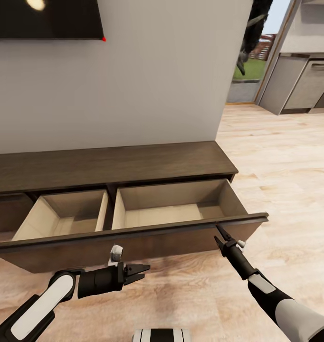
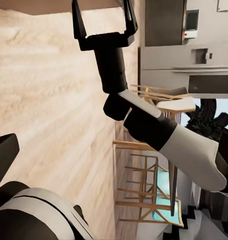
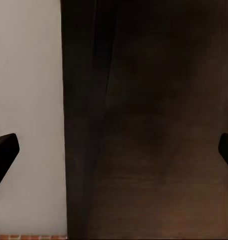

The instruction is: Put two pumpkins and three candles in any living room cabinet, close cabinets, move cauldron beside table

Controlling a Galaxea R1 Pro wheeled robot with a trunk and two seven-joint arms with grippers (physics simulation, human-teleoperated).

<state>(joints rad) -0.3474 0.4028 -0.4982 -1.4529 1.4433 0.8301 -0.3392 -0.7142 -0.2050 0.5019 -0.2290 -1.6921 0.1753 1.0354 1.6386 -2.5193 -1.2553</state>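
Wall (image 1: 157, 71): pale, plain, behind the cabinet; dark screen (image 1: 45, 19) mounted high at one side.
Floor (image 1: 285, 161): light wood, running off to a kitchen at the far right.
Cabinet (image 1: 109, 166): long, low, dark brown, standing against the wall; long axis running left to right across the head view.
Drawer (image 1: 181, 209): pulled well out, tan inside, split into two compartments, both bare as far as visible; dark front (image 1: 133, 237) facing the robot.
Pumpkins, candles: nothing orange or beige in the drawer or on the cabinet top.
Right hand (image 1: 218, 233): raised to the drawer's front lip near its right end, tips at or touching the edge, contact unclear; fingers spread fairly wide in the left wrist view, nothing between them.
Left hand (image 1: 144, 271): low, below and in front of the drawer front, pointing right along it, apart from the wood; fingers spread wide, holding nothing.
Key relation: drawer front just ahead of the right hand, lying crosswise to it; right hand nearer than the left.
Judgement: a push straight toward the wall would shut it; pressing near one end risks skewing the drawer.
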